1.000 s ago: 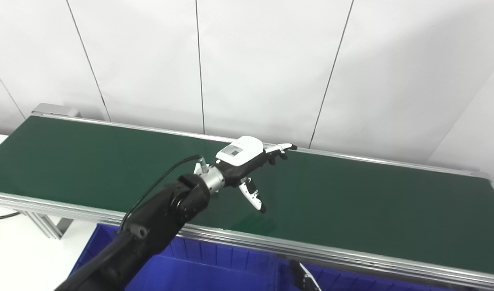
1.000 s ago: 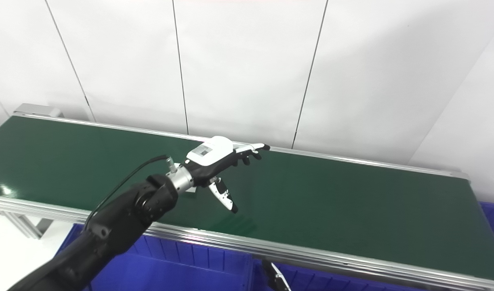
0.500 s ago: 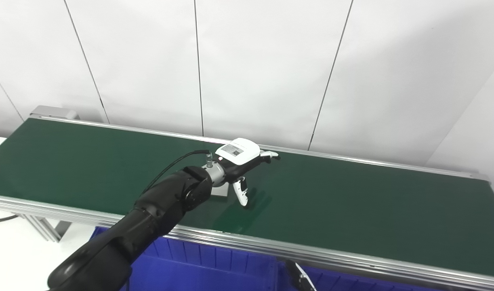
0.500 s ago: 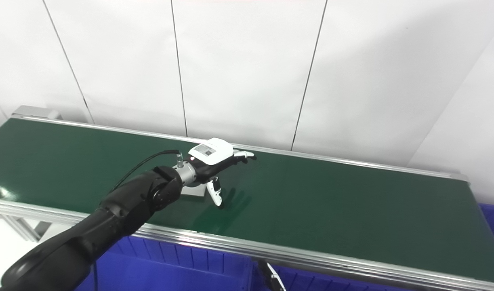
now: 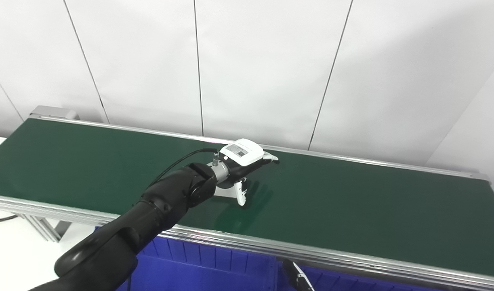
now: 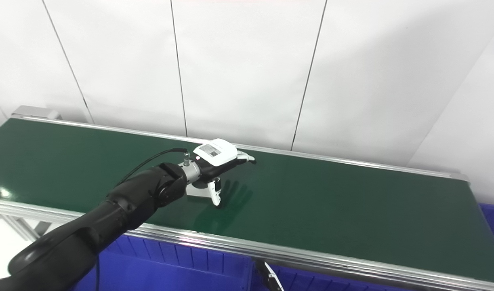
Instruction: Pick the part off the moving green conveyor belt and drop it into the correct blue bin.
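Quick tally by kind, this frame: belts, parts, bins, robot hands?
green conveyor belt: 1
part: 1
blue bins: 2 told apart, both cropped
robot hands: 2, the left robot hand over the part and the right robot hand barely in view
Total: 6

A white panelled wall [image 5: 263,60] with thin dark vertical seams rises behind, and a white tabletop [image 5: 12,250] shows at lower left.

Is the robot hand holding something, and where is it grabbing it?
Cannot tell for sure. The left robot hand is down over a small grey part on the green belt, thumb beside it, but no closed grip shows.
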{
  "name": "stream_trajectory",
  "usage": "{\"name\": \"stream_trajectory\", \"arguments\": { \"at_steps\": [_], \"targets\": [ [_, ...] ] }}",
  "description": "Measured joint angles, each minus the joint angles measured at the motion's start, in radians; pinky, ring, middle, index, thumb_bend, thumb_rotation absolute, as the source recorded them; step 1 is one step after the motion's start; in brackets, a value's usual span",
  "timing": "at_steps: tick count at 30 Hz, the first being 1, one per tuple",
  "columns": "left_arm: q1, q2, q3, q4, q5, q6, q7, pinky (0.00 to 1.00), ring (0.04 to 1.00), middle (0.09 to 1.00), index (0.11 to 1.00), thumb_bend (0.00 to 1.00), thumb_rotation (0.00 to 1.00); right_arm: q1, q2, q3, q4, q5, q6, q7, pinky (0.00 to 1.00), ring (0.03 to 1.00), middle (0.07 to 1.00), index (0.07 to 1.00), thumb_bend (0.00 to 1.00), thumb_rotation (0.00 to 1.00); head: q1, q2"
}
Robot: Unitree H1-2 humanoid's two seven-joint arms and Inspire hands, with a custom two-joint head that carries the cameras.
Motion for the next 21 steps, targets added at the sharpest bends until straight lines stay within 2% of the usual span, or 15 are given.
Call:
{"name": "stream_trajectory", "arguments": {
  "at_steps": [7, 13, 17, 21],
  "targets": [
    [-0.023, 0.0, -0.019, 0.032, 0.016, 0.011, 0.0, 0.77, 0.836, 0.886, 0.867, 1.0, 0.07, 0.0, -0.001, 0.01, -0.003, -0.003, 0.0, -0.01, 0.92, 0.926, 0.906, 0.897, 0.86, 0.99, -0.006, 0.006],
    [-0.029, 0.0, -0.05, 0.073, 0.032, 0.024, 0.001, 0.78, 0.841, 0.878, 0.855, 1.0, 0.06, 0.002, -0.004, 0.017, -0.005, -0.007, 0.0, -0.015, 0.92, 0.923, 0.898, 0.893, 0.88, 0.98, -0.011, 0.008],
    [-0.04, -0.005, -0.086, 0.087, 0.067, 0.031, 0.045, 0.8, 0.847, 0.866, 0.844, 1.0, 0.07, 0.005, -0.005, 0.018, -0.01, -0.008, 0.0, -0.016, 0.92, 0.918, 0.902, 0.892, 0.89, 0.99, -0.015, 0.011],
    [-0.055, -0.03, -0.105, 0.132, 0.068, 0.057, 0.091, 0.81, 0.845, 0.854, 0.821, 0.98, 0.05, 0.011, -0.006, 0.019, -0.02, -0.009, 0.0, -0.018, 0.92, 0.919, 0.907, 0.894, 0.89, 0.99, -0.018, 0.015]
  ]
}}
